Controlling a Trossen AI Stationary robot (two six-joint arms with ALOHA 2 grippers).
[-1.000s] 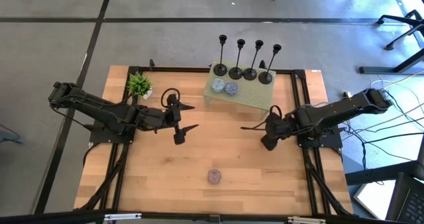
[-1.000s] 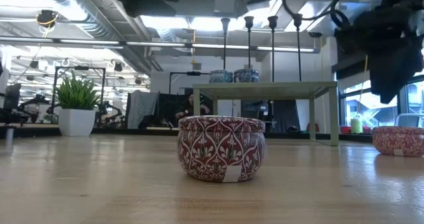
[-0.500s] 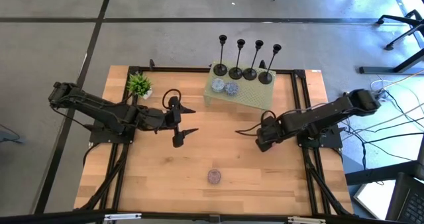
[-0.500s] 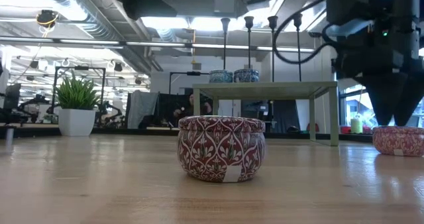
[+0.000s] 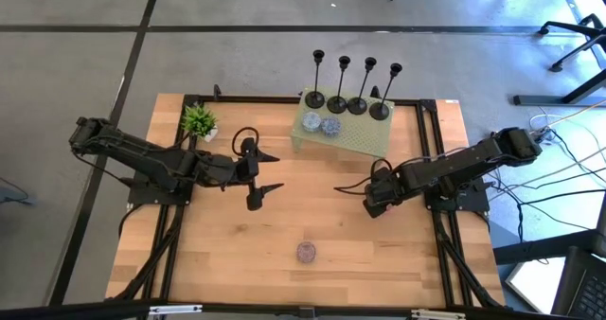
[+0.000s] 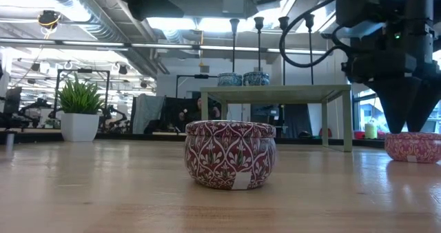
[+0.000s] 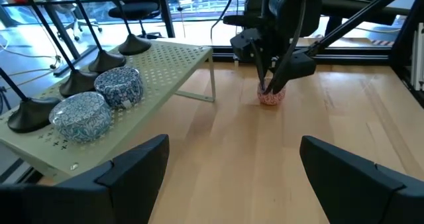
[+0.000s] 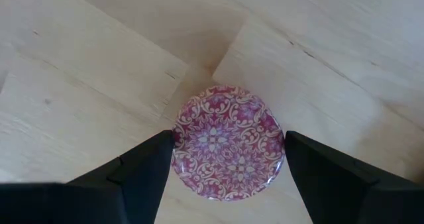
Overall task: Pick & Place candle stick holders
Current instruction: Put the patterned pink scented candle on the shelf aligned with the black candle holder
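Several slim black candle stick holders (image 5: pixel 347 100) stand by their round bases in a row along the far edge of a pale green perforated shelf (image 5: pixel 360 135); their stems (image 6: pixel 259 43) rise above it. My right gripper (image 5: pixel 372 204) points straight down, open, one finger on either side of a small red patterned tin (image 8: pixel 228 141) on the table right of centre. My left gripper (image 5: pixel 265 168) hovers open left of centre, pointing toward the shelf and the right arm, with nothing between its fingers. My right gripper comes at the red tin from above, a fingertip (image 8: pixel 165 148) at each side of the round lid's rim (image 8: pixel 182 128). The tin sits flat on the table. I cannot tell whether the fingertips touch it.
Two blue patterned tins (image 5: pixel 320 123) sit on the shelf in front of the holders. A second red tin (image 5: pixel 306 252) rests near the table's front edge. A potted plant (image 5: pixel 199 121) stands at the far left. Bare wood lies between the arms.
My right gripper has come down and moved a little toward the table's left and near edge, rolling somewhat, until its open fingers stand around the red tin. The tin has stayed where it was.
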